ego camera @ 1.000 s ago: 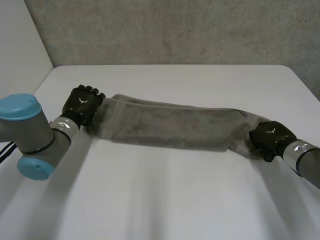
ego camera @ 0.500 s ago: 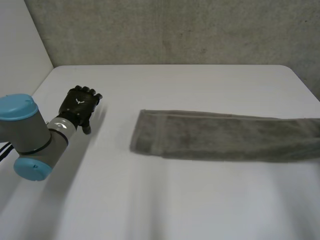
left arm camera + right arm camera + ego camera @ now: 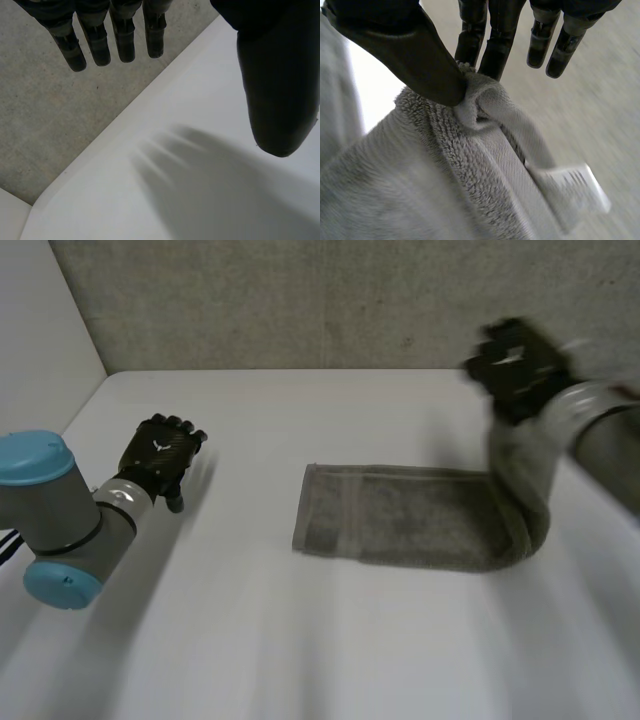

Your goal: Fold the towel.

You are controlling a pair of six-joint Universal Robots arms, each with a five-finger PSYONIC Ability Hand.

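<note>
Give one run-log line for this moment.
left hand: open, apart from towel | right hand: pinches towel end, above table | towel: other end flat on table

The table (image 3: 250, 640) lay open between the left hand (image 3: 160, 455) near its left edge and the towel (image 3: 400, 515), whose other end hung from the right hand (image 3: 515, 365) toward the far right corner.

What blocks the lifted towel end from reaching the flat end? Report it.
Nothing visible. The right robot hand holds one end of the towel raised; only the towel's flat length lies between it and the other end. The left robot hand is open, apart, beyond that end.
</note>
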